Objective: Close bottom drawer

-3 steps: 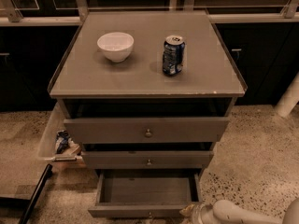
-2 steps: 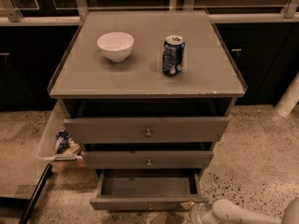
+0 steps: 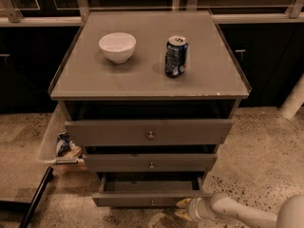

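The grey cabinet (image 3: 149,82) has three drawers, all partly pulled out. The bottom drawer (image 3: 147,199), the narrowest, with a small brass knob, still stands well out, showing part of its inside. The mid drawer (image 3: 150,162) and the wide top drawer (image 3: 149,132) sit above it. My gripper (image 3: 183,209) reaches in from the lower right on a white arm and is at the bottom drawer's right front corner, close to or touching it.
A white bowl (image 3: 117,46) and a blue soda can (image 3: 176,56) stand on the cabinet top. A clear bin (image 3: 57,144) with litter sits left of the cabinet. A dark bar (image 3: 35,198) lies on the speckled floor at lower left. Dark cupboards stand behind.
The bottom drawer has slid inward, showing much less of its inside than a second ago. My gripper has followed it toward the cabinet.
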You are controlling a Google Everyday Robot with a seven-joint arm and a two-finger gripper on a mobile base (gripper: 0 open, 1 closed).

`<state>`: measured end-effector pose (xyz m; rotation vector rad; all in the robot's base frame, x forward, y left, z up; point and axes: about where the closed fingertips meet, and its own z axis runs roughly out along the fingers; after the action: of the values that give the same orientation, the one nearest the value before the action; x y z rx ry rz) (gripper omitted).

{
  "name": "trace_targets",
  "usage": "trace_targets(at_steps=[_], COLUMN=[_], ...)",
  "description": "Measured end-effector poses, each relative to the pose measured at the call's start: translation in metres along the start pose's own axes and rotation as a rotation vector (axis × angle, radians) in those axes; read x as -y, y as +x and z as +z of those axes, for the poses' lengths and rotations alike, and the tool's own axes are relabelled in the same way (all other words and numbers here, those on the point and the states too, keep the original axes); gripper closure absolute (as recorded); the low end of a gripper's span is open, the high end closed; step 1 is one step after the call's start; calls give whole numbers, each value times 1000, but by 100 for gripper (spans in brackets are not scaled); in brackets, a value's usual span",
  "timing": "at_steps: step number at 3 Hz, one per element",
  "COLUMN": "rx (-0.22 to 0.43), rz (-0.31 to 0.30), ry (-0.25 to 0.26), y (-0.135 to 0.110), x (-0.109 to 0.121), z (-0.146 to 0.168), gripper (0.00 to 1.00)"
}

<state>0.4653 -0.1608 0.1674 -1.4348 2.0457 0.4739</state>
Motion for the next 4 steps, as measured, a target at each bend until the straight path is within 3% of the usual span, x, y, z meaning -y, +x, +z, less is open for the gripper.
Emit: trace_targets(at_steps=[1,2,3,4], rx=[17,46,59,57], rz=[-69,-92,-87,-85], ry=[33,55,80,100], y=[-11,-15,-13,-10], x=[34,56,85,100], z=[3,3,1,-5], gripper=[84,100,81,58])
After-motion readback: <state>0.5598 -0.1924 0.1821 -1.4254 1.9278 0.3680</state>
